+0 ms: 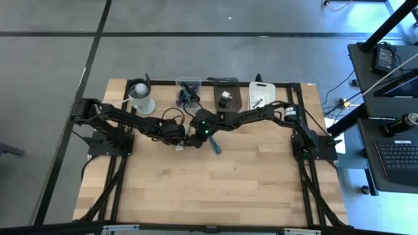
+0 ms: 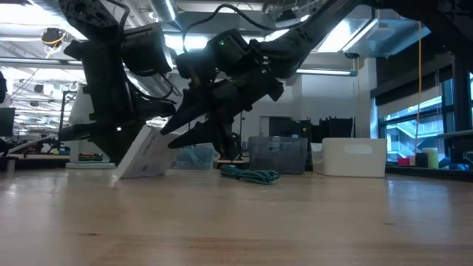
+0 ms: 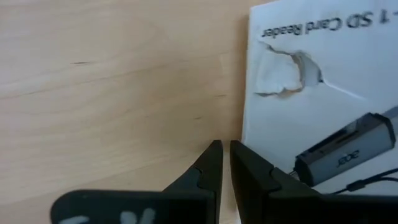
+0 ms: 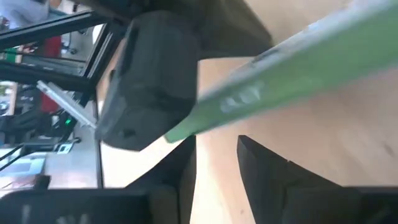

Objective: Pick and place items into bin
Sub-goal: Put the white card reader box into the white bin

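Both arms meet over the middle of the table [image 1: 215, 196], just near of the row of containers along its far edge. Progress: the clear bin [image 1: 188, 93] already holds some dark and purple oddments, the dark tray [image 1: 228, 95] holds a small item, and the white tray [image 1: 261, 96] a dark piece; a teal strap [image 2: 250, 175] lies loose on the wood near the grippers, so sorting is judged partly done.

The left gripper [image 3: 226, 163] has its fingers pressed nearly together on the edge of a white card [image 3: 323, 93] printed "SD Card Reader", with a torn hang-hole and a grey reader pictured. In the low view the card [image 2: 144, 155] stands tilted, one edge resting on the table.

The right gripper [image 4: 214, 162] has its fingers apart and empty; the card's edge passes just beyond them, not between them. The teal strap [image 1: 215, 147] lies just near of this gripper, untouched.

A white cup [image 1: 140, 96] stands at the far left.
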Robot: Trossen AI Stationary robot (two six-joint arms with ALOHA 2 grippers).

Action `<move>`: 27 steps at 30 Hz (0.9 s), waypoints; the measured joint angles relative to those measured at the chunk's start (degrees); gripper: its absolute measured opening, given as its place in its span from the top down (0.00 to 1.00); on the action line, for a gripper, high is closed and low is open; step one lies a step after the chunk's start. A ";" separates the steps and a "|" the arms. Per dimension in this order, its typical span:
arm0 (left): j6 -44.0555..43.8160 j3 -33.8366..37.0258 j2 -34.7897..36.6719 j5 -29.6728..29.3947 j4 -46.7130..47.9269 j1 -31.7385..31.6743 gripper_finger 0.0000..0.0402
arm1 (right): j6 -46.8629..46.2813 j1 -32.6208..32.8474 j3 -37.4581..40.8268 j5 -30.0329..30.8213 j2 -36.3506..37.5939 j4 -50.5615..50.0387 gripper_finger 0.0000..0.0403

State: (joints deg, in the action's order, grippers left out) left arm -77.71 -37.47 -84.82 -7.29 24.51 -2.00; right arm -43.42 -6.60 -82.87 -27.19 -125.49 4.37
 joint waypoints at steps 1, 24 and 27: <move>0.23 0.00 0.00 -0.02 0.10 0.00 0.94 | -0.05 -0.09 0.00 -0.62 0.00 0.03 0.69; 2.01 -0.17 0.13 0.13 2.31 0.00 0.93 | -4.57 -1.71 0.02 7.10 -0.15 0.15 0.48; 2.03 -0.17 0.13 0.13 1.99 0.00 0.93 | -5.41 -1.72 0.00 7.61 -1.14 -0.07 0.52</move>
State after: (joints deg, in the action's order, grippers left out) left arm -75.68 -37.65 -84.68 -7.16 26.50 -2.00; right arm -48.82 -8.32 -82.87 -19.57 -126.63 4.29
